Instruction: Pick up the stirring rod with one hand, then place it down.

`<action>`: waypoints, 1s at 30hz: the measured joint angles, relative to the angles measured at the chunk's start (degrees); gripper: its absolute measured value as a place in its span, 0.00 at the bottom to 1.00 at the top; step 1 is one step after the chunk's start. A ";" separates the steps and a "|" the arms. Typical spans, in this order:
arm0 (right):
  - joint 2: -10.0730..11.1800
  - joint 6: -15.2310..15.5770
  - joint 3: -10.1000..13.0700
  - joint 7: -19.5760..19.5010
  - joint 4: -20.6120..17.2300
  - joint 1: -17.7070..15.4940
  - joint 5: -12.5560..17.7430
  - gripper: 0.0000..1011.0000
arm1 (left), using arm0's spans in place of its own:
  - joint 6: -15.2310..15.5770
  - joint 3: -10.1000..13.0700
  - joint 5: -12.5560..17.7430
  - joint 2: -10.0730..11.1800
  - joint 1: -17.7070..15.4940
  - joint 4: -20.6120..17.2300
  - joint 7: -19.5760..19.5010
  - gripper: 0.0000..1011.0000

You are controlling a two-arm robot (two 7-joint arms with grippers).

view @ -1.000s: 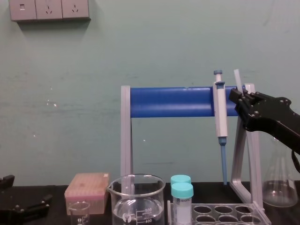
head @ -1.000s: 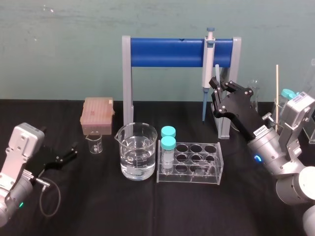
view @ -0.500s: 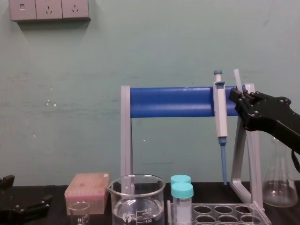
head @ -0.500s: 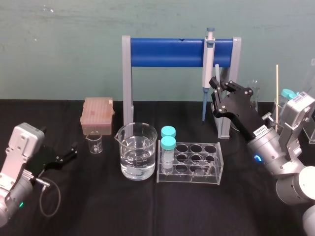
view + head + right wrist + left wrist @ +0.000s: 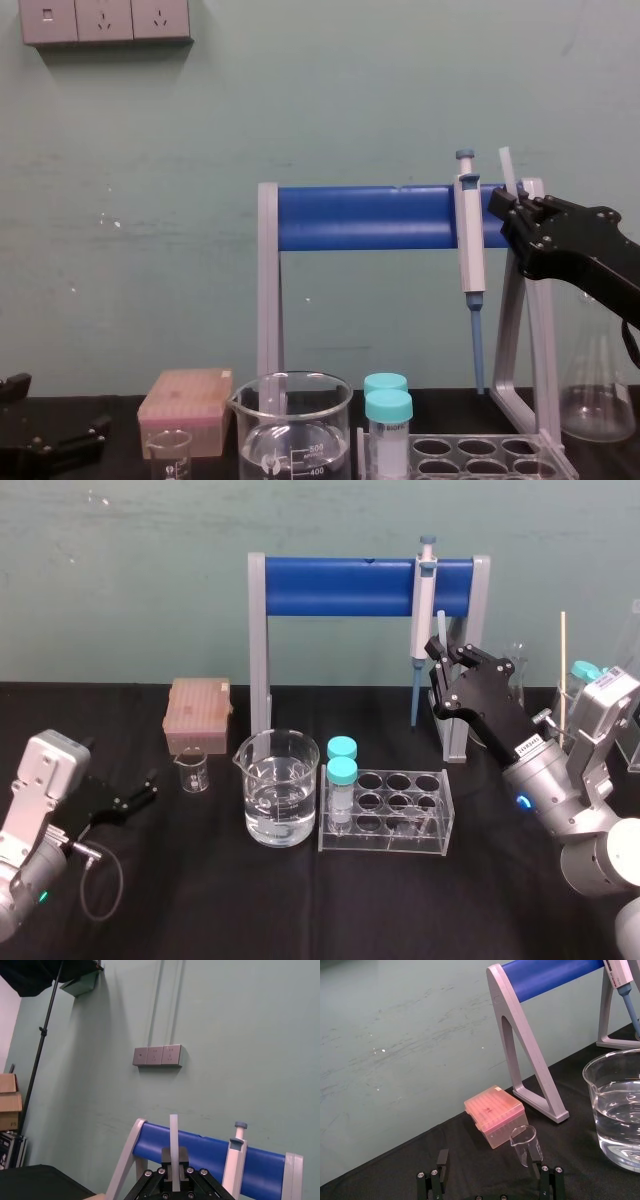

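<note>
right gripper [image 5: 441,662]: clamped on stirring rod [image 5: 440,628], raised just beside the pipette [image 5: 423,605] on the blue stand [image 5: 340,587]
stirring rod: upright, off the table [image 5: 200,900], top above the jaws
left gripper [image 5: 143,791]: parked low at far left, jaws apart

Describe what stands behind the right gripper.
The stand's grey leg and hanging pipette. The right gripper, shut on the stirring rod, hides the rod's lower part. Left gripper sits parked, open.
</note>
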 joint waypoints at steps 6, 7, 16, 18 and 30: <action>0.00 0.00 0.00 0.00 0.00 0.00 0.00 0.07 | 0.00 0.00 0.00 0.00 0.00 0.00 0.00 0.99; 0.00 0.00 0.00 0.00 0.00 0.00 0.00 0.07 | 0.00 0.00 0.00 0.00 0.00 0.00 0.00 0.99; 0.00 0.00 0.00 0.00 0.00 0.00 0.00 0.07 | 0.00 0.00 0.00 0.00 0.00 0.00 0.00 0.99; 0.00 0.00 0.00 0.00 0.00 0.00 0.00 0.07 | 0.00 0.00 0.00 0.00 0.00 0.00 0.00 0.99; 0.00 0.00 0.00 0.00 0.00 0.00 0.00 0.07 | 0.00 0.00 0.00 0.00 0.00 0.00 0.00 0.99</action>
